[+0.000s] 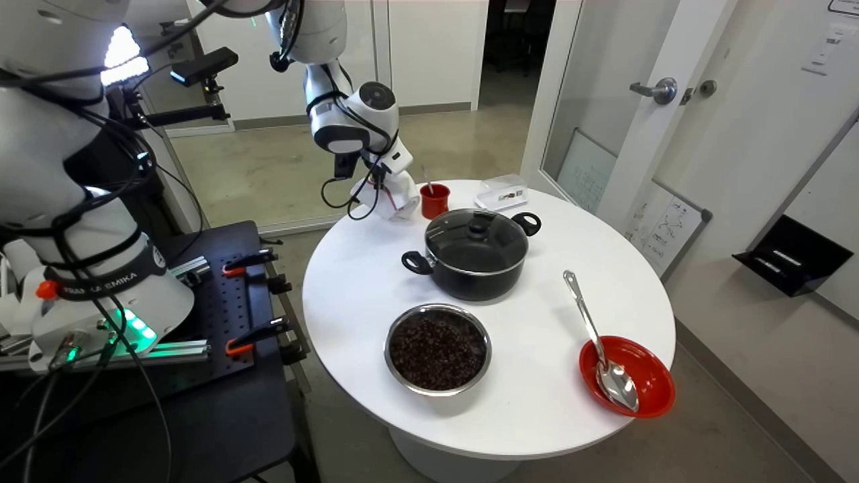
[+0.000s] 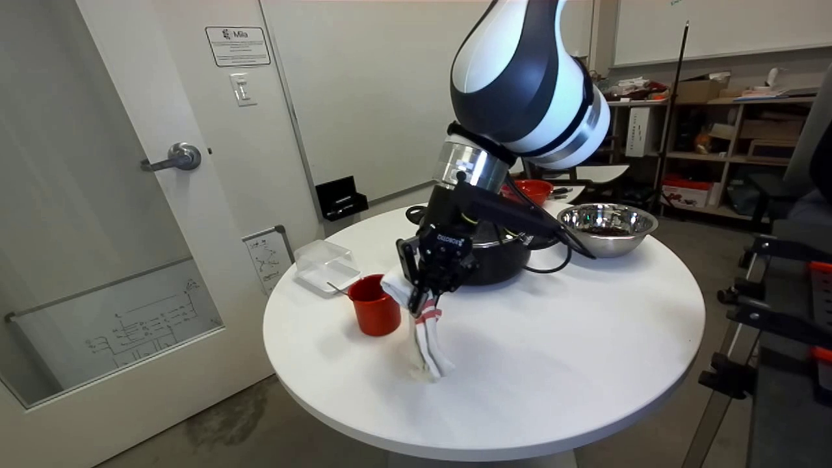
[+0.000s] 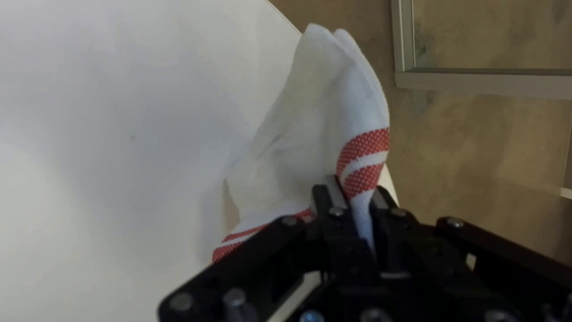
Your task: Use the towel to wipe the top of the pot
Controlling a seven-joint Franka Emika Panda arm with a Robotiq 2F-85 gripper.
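The towel is white with red stripes. My gripper (image 3: 356, 194) is shut on the towel (image 3: 313, 112), which is pinched in a fold between the fingers. In an exterior view the towel (image 2: 429, 348) hangs down from the gripper (image 2: 421, 300) close to the table top; I cannot tell whether its lower end touches. The black pot (image 1: 473, 278) stands on the table with its glass lid (image 1: 463, 241) on. The gripper and towel are beside the pot, not over it. In an exterior view the arm partly hides the pot (image 2: 499, 265). The wrist view does not show the pot.
A red cup (image 1: 435, 201) with a utensil in it stands right beside the towel. A clear plastic box (image 1: 502, 194) is behind the pot. A metal bowl (image 1: 437, 389) with dark contents and a red bowl (image 1: 654, 376) with a spoon stand on the round white table (image 1: 537, 376).
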